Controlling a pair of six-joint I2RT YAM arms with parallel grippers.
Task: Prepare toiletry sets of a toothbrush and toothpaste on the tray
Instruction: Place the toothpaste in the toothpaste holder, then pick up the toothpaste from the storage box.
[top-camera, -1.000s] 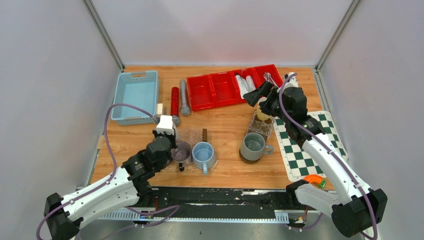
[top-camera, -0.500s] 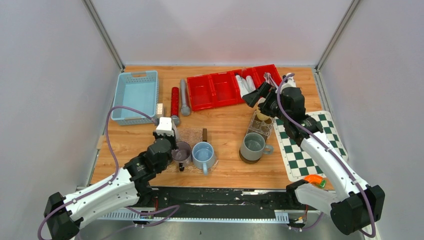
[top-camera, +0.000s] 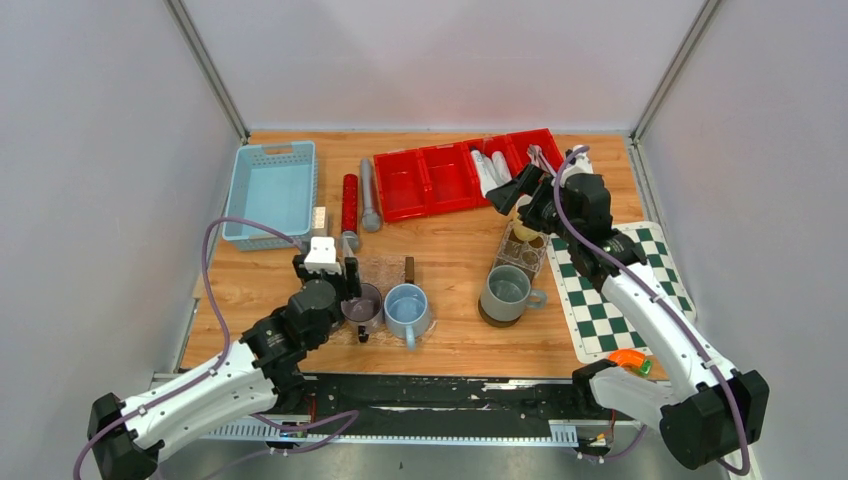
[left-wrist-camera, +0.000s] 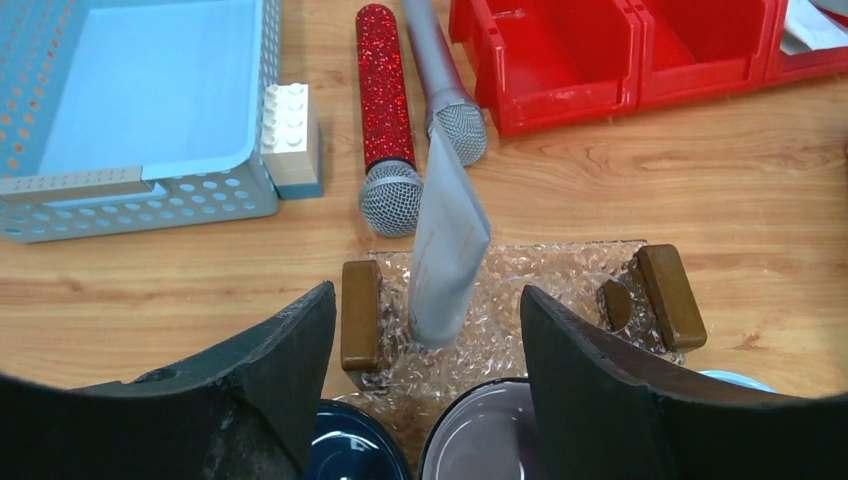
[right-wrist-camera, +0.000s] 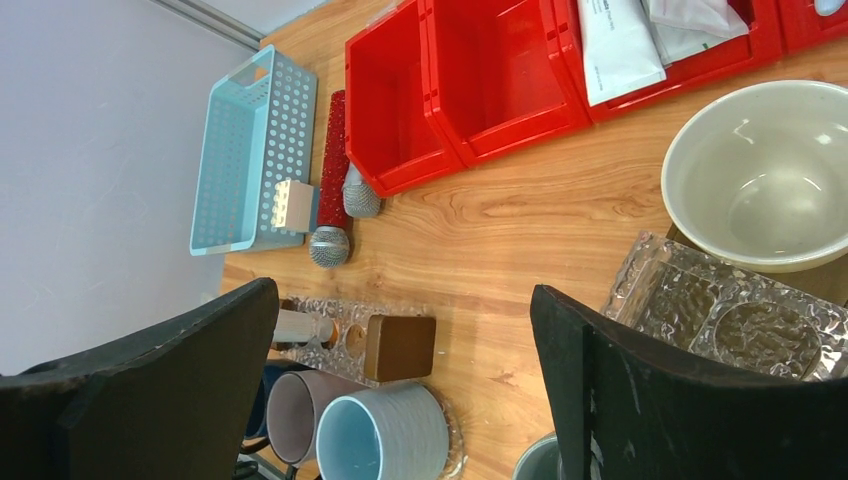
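Note:
One toothpaste (left-wrist-camera: 447, 250) tube stands cap-down on the clear bubbled tray (left-wrist-camera: 570, 290) with brown end blocks, leaning a little. My left gripper (left-wrist-camera: 428, 295) is open, a finger on each side of the tube and not touching it. In the top view, the left gripper (top-camera: 326, 270) covers that end of the tray (top-camera: 385, 270). More toothpaste (right-wrist-camera: 620, 40) tubes lie in a red bin. My right gripper (top-camera: 517, 187) hovers open and empty beside that bin. Pale toothbrush (top-camera: 537, 156) sticks show in the rightmost red compartment, partly hidden.
Three mugs crowd the tray's near side: dark blue (left-wrist-camera: 350, 445), mauve (left-wrist-camera: 490, 435), light blue (top-camera: 406, 308). A blue basket (top-camera: 272, 192), a white block (top-camera: 319, 217) and two microphones (top-camera: 358, 200) lie behind. A cream bowl (right-wrist-camera: 765, 180), a second clear tray (right-wrist-camera: 720, 310), a grey mug (top-camera: 505, 292) and a checkered mat (top-camera: 610, 290) sit at the right.
My left gripper has opened wide and let go of the toothpaste tube, which now stands on the tray. The right arm has shifted only slightly.

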